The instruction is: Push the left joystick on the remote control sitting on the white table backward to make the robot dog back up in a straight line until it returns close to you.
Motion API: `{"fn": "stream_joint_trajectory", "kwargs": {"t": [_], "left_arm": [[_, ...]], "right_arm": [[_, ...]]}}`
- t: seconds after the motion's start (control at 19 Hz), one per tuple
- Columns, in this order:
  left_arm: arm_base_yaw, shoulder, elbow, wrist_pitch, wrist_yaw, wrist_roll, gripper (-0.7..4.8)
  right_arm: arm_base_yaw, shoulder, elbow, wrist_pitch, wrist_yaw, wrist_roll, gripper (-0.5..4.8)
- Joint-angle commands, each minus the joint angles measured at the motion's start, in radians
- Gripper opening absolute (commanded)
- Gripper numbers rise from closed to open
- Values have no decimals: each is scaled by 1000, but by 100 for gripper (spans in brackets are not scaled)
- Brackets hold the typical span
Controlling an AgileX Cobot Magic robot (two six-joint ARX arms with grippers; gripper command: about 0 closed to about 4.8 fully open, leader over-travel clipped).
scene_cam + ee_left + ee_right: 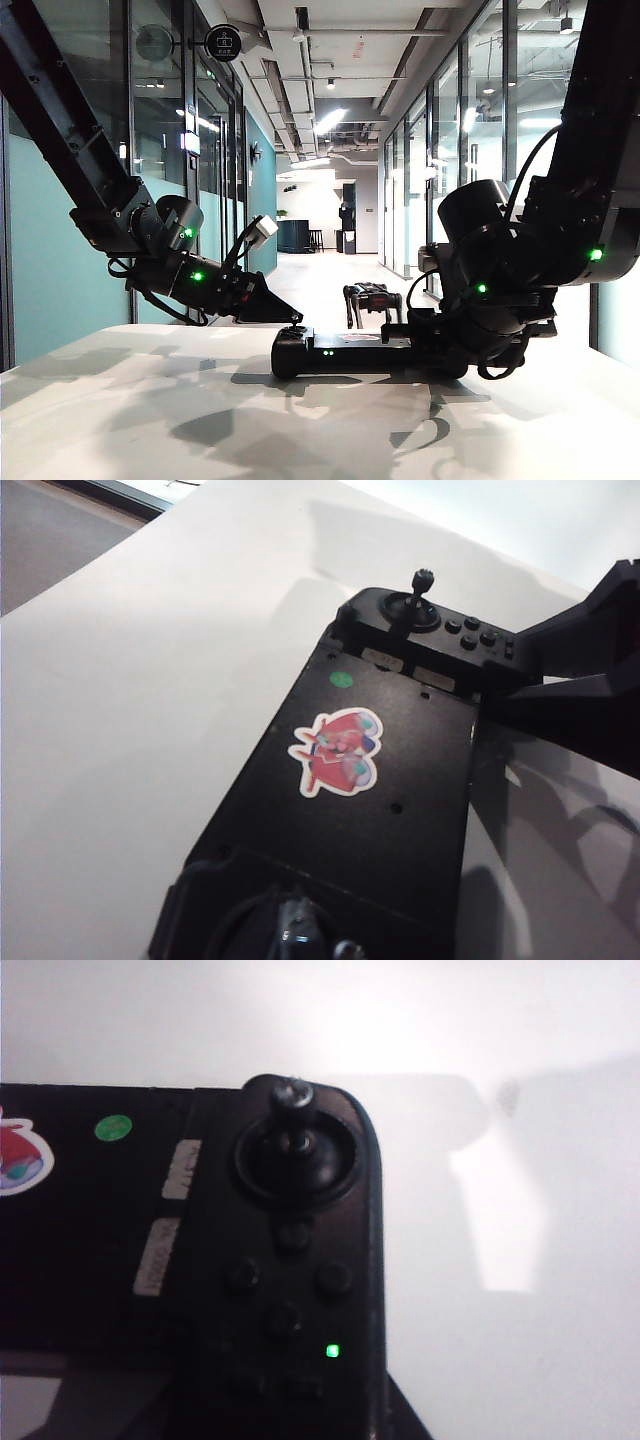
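The black remote control [340,352] lies flat on the white table [150,400], with a red sticker [337,752] on its middle. My left gripper [296,318] comes down from the left. Its fingers meet in one dark wedge, shut, with the tip right at the left joystick [295,329]. I cannot tell whether they touch. That end shows dark and blurred in the left wrist view. My right gripper [432,345] is shut on the controller's right end, and its fingers [585,655] flank that end. The robot dog [372,298] stands in the corridor beyond the table.
The controller's right thumbstick [292,1095] stands upright above a cluster of buttons and a green light [332,1350]. Glass walls line both sides of the corridor [320,270]. The table's left edge [60,350] lies under the left arm.
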Motion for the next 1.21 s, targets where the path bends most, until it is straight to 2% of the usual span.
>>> {"fn": "stream_joint_trajectory", "kwargs": {"t": [0.05, 1.0, 1.1, 1.21], "left_arm": [[-2, -4, 3, -5, 22, 4, -6], [-2, -4, 4, -3, 20, 4, -6], [-2, -4, 5, 11, 2, -4, -6], [-2, -10, 5, 29, -85, -45, -6]], "right_arm": [[1, -7, 5, 28, 9, 2, 200], [1, -7, 5, 28, 9, 2, 200], [1, -7, 5, 28, 9, 2, 200], [1, -7, 5, 28, 9, 2, 200]]}}
